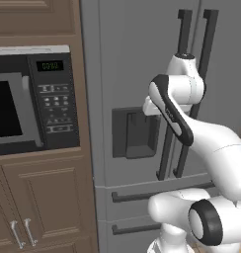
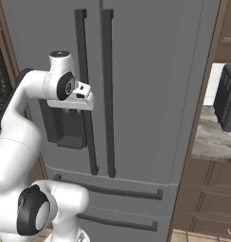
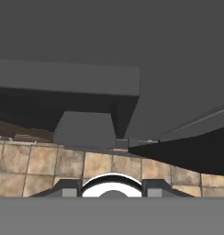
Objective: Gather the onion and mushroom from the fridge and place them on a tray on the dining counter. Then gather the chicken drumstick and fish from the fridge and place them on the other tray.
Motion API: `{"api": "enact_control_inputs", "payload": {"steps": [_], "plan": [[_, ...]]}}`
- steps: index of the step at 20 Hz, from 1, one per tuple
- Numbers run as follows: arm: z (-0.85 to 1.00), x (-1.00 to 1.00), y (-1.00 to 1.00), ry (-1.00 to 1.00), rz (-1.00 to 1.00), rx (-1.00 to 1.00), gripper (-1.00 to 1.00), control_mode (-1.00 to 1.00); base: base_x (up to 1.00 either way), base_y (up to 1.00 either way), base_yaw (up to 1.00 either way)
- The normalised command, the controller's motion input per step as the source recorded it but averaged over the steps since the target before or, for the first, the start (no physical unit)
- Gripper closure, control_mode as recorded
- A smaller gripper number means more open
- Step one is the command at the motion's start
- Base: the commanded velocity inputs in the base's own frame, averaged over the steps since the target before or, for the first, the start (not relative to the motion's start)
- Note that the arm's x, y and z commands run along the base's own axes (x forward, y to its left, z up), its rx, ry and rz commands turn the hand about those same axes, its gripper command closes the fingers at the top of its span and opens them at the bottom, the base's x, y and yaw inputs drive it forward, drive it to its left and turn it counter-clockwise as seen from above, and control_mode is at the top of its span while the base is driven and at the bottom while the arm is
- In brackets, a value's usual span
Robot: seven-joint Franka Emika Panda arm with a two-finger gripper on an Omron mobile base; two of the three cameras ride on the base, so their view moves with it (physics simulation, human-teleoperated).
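Observation:
The grey steel fridge (image 1: pixel 127 59) (image 2: pixel 150 71) stands shut, its two long dark handles (image 2: pixel 93 56) side by side. My gripper (image 2: pixel 86 98) hovers close in front of the left door, beside the left handle and just above the dark dispenser recess (image 2: pixel 65 127) (image 1: pixel 135 133). In the hand view the gripper (image 3: pixel 112 188) points down along the fridge face (image 3: pixel 132 36); its fingertips (image 3: pixel 68 188) stand apart with nothing between them. The onion, mushroom, chicken drumstick, fish, trays and dining counter are out of view.
A built-in microwave (image 1: pixel 33 99) sits in brown wood cabinets (image 1: pixel 38 197) left of the fridge. To the right is a stone counter (image 2: pixel 212 137) with a dark appliance (image 2: pixel 228 94). Tan floor tiles (image 3: pixel 40 165) lie below.

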Motion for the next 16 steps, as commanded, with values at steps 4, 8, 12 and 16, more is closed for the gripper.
{"api": "enact_control_inputs", "payload": {"steps": [4,8,12,16], "plan": [[0.00,0.00,0.00,0.00,0.00,0.00,-1.00,1.00,-0.08,0.00,-0.01],[0.00,0.00,0.00,0.00,0.00,0.00,-1.00,1.00,-0.58,-0.30,-0.11],[0.00,0.00,0.00,0.00,0.00,0.00,-1.00,1.00,-0.62,-0.57,-0.09],[0.00,0.00,0.00,0.00,0.00,0.00,-1.00,1.00,-0.33,-0.50,-0.03]]}}
